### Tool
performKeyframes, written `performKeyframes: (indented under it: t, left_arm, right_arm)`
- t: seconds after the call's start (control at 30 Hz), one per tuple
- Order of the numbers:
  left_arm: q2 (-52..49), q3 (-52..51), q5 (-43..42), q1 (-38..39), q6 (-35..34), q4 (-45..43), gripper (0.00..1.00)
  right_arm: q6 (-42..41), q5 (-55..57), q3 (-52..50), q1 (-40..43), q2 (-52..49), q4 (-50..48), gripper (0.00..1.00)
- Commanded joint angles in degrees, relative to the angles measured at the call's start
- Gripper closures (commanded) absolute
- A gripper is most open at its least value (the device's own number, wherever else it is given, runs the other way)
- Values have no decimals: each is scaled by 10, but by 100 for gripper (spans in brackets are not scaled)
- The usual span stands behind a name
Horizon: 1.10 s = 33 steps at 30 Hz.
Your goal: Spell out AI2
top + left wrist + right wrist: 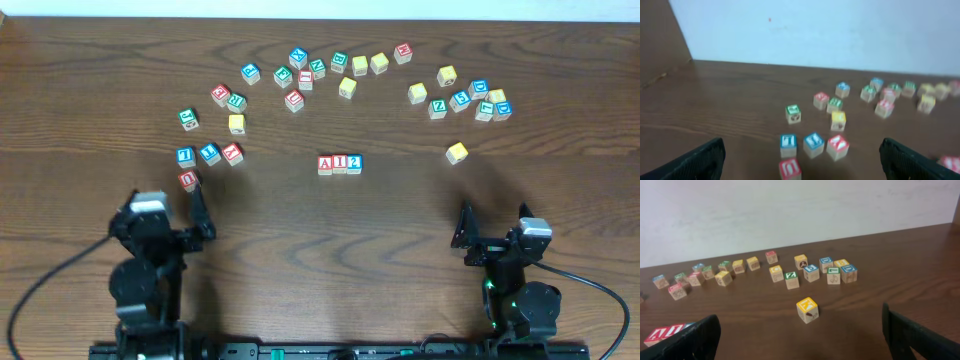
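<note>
We are judging the spelling done: the A cube point(325, 165), I cube point(340, 164) and 2 cube point(354, 163) are sitting touching in a row mid-frame. The left gripper point(801, 152) and right gripper point(800, 322) are gaping wide and empty, so we are needing no further grasp.

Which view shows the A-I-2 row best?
Overhead: the A-I-2 row lies mid-table, all three tops readable. Right wrist catches it only partly, low at the left edge. Left wrist shows it nowhere clearly.

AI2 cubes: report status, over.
Left claw open, empty. Right claw open, empty. AI2 row spelled mid-table, cubes side by side. Loose cubes lie apart from it, nothing in the way.
</note>
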<state>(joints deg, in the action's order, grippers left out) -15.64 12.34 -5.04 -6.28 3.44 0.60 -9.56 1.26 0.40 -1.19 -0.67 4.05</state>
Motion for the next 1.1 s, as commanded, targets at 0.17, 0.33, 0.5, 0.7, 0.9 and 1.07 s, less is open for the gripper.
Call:
performKeyframes:
  t: [0.17,0.33,0.5,0.7,0.9,1.07]
  left_arm:
    - [113,-85,-19,-3,70,4,2]
    - [146,-88,-18,-3,82,46,2]
    - [156,-88,-14,-3,95,98,2]
    - [156,-89,-2,-3,101,107,2]
    - [156,-111,1,-3,100,51,2]
    - [156,-121,-4,-2,98,30,2]
  right_arm:
    - [4,-1,-1,2,4,2,1]
    - [4,-1,-1,2,4,2,1]
    - [4,-1,-1,2,4,2,1]
    - [4,-1,-1,2,4,2,1]
    - [4,-1,-1,2,4,2,1]
    - [4,-1,-1,2,4,2,1]
